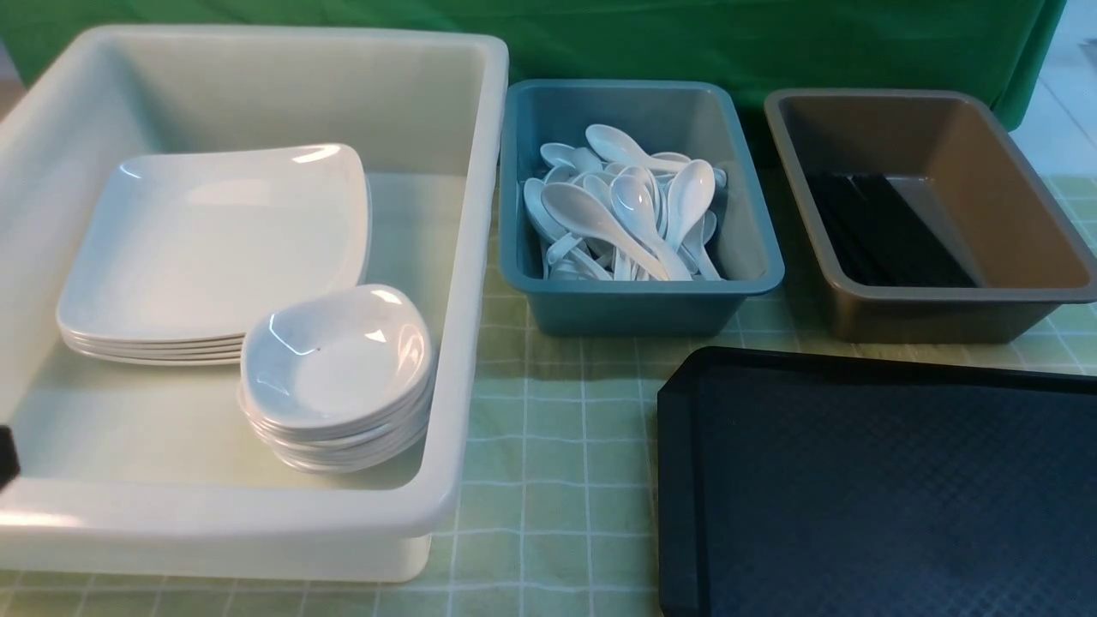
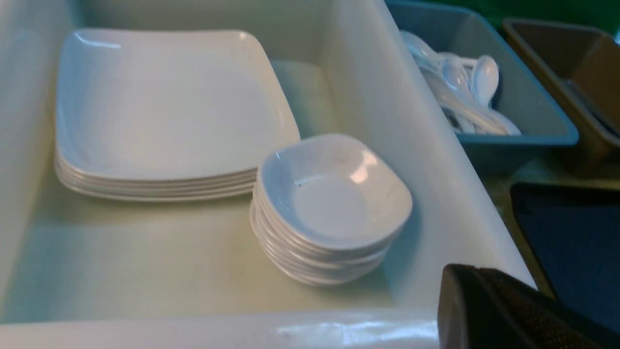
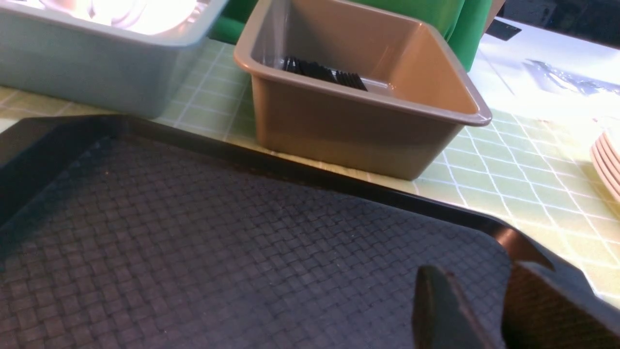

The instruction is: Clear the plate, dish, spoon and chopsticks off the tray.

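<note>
The black tray point(image 1: 857, 480) lies at the front right with nothing on its textured surface point(image 3: 193, 232). A stack of large white plates point(image 1: 214, 240) rests in the white tub, with a stack of small deep dishes point(image 1: 334, 356) beside it. White spoons point(image 1: 626, 214) fill the blue bin. Black chopsticks point(image 1: 883, 231) lie in the brown bin. My left gripper point(image 2: 462, 274) is shut and empty, at the left edge of the front view, away from the dishes point(image 2: 334, 194). My right gripper point(image 3: 473, 271) hangs open over the tray's far right corner, holding nothing.
The white tub point(image 1: 480, 257) takes up the left side. The blue bin point(image 1: 634, 308) and brown bin point(image 1: 943, 317) stand behind the tray on the green checked cloth. Another stack of plates point(image 3: 608, 160) shows at the edge of the right wrist view.
</note>
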Controlling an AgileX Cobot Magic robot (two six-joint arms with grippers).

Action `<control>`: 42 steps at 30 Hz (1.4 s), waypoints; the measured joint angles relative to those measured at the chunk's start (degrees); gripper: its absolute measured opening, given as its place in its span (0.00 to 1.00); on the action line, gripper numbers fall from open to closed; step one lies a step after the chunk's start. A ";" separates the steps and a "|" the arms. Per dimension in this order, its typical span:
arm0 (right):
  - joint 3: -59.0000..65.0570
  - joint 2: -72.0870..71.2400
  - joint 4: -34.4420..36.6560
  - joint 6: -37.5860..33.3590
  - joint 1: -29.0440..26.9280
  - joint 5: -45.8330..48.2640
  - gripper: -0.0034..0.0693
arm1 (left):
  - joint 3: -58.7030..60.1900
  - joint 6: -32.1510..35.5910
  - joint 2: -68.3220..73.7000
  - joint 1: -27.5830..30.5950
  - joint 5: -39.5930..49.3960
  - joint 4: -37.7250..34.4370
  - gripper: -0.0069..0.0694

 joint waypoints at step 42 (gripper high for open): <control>0.00 0.00 0.00 0.14 0.00 0.00 0.38 | 32.54 -16.58 -11.24 -8.55 -42.41 24.42 0.07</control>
